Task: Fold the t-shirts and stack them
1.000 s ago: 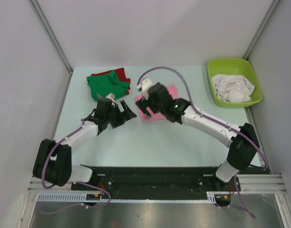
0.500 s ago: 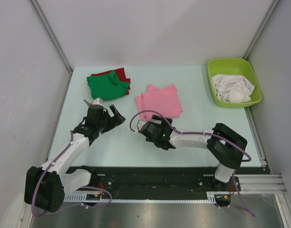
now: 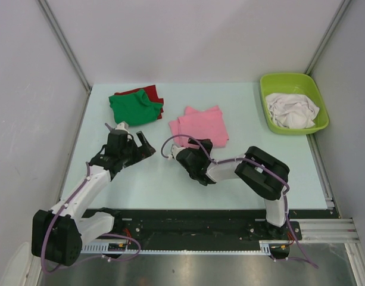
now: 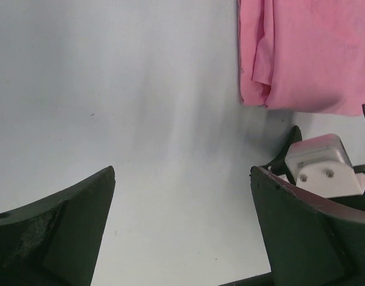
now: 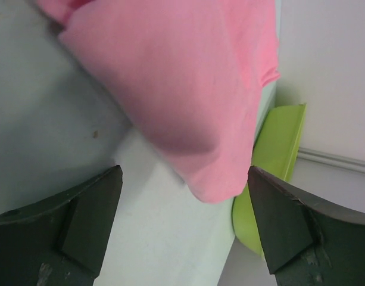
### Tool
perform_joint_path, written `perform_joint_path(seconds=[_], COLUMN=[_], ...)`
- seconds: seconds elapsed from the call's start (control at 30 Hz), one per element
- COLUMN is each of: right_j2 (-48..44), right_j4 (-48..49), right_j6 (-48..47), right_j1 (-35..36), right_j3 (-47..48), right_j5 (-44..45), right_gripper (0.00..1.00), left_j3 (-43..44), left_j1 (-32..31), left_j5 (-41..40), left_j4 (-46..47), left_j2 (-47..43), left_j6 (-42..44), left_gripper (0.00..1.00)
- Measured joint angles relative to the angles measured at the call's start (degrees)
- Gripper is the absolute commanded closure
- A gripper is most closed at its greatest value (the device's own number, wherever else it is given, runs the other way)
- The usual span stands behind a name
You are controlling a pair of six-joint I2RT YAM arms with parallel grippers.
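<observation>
A folded pink t-shirt (image 3: 200,126) lies flat at the table's middle; it also shows in the left wrist view (image 4: 307,53) and the right wrist view (image 5: 182,71). A green t-shirt (image 3: 134,107) rests on a red t-shirt (image 3: 150,92) at the back left. White t-shirts (image 3: 293,110) lie crumpled in the tub. My right gripper (image 3: 194,150) (image 5: 183,173) hovers just in front of the pink shirt's near edge, open and empty. My left gripper (image 3: 143,146) (image 4: 182,173) is open over bare table, left of the pink shirt and in front of the green one.
The lime-green tub (image 3: 271,83) stands at the back right, its rim (image 5: 277,173) visible past the pink shirt. Grey walls close in the table on the left, back and right. My right arm is folded tight, with its elbow (image 3: 262,170) near the front right.
My right gripper has drawn back off the pink shirt toward the near edge, leaving it folded on the table. My left gripper has pulled back a little to the left.
</observation>
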Motion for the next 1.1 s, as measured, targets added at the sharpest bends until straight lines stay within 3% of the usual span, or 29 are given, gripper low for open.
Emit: perform_joint_path(seconds=[0.2,0.37,0.4,0.7,0.93,1.1], right_j2=[1.9,3.9,4.5,4.7,2.9,1.2], right_j4=[2.2,0.9,0.3,-2.4,-5.1,-7.6], right_j6=[0.2,1.9,2.6,4.9,7.1,8.2], right_j1=[-4.6,-8.0,-8.4,-9.2,-9.7,-9.9], right_j3=[1.8,4.1,4.5,6.1,6.1,6.1], right_j5=[-3.4,-8.1,-8.9,-10.5,-13.6,-15.1], right_gripper=[0.33,0.81,0.98,1.00,1.00,1.00], left_j3=[2.7,3.2,3.2,1.9,-8.9,-11.6], left_j1=[0.3,0.5,0.5,0.6,0.2,-0.5], left_j5=[1.4,2.8,2.9,7.8,16.0,18.9], left_j4=[-0.6,-0.6,-0.6,3.6,20.7,31.1], left_j2=[2.2,3.6,3.7,7.7,11.0,16.0], left_j6=[0.6,0.6,0.5,-1.0,-12.0,-18.8], left_gripper=[0.00,0.00,0.00,0.00,0.00,0.00])
